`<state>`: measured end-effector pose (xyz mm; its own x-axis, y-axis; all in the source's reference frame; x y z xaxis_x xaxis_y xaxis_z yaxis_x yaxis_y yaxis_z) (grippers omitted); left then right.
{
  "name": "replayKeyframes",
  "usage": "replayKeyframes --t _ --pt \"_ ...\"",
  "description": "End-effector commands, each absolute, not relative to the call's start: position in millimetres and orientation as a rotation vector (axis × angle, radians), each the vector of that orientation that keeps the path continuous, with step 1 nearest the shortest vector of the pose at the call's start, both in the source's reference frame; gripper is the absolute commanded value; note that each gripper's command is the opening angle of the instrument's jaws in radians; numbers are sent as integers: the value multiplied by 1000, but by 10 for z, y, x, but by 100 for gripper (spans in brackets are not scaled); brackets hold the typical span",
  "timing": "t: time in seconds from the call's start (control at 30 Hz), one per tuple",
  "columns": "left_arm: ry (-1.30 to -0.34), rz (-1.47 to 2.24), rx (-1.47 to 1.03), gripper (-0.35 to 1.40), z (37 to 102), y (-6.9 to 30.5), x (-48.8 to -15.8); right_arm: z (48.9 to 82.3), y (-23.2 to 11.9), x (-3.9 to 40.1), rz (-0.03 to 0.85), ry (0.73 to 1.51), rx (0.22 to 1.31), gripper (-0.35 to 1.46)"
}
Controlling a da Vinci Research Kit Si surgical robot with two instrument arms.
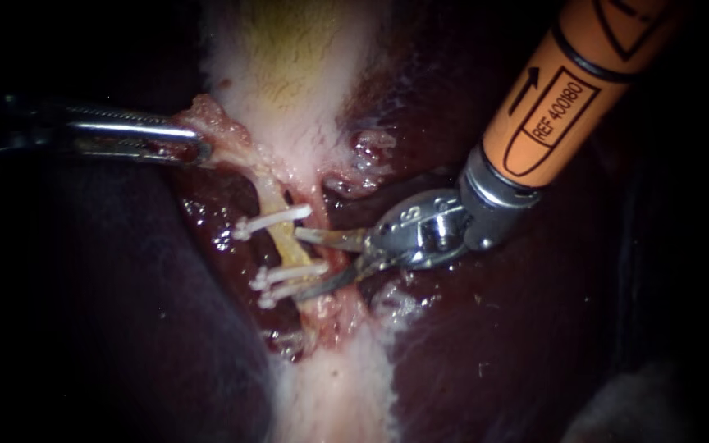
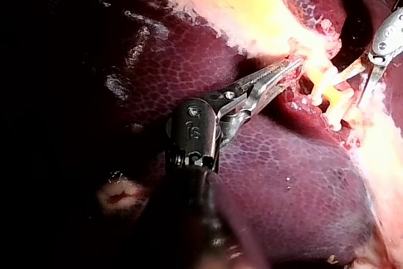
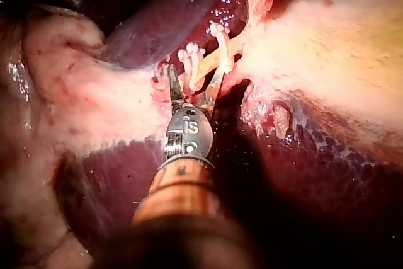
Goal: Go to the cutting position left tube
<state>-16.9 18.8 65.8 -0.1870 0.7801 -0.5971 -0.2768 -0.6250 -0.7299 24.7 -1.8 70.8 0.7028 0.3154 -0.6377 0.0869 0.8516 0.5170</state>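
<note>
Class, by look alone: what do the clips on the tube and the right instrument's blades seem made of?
Clips: white and matt, without glint, so probably plastic. Right instrument: blades grey and silvery with bright highlights, so likely bare metal, smooth-finished.

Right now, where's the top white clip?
In the endoscope view, left of centre, the top clip crosses the tube, just above the upper blade of my right instrument.

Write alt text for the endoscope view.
The right instrument, jaws open, reaches a pale tube carrying three white clips. The left instrument is shut on tissue above the clips, with dark liver around.
</note>
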Motion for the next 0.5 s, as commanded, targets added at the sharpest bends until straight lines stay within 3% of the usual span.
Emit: replayKeyframes --t 0.03,0.5 --pt "-616 1887 -1354 -35 658 187 -170 710 -17 247 135 793 550 131" --pt "-613 1886 -1353 -35 653 185 -172 739 -11 285 137 788 572 133"
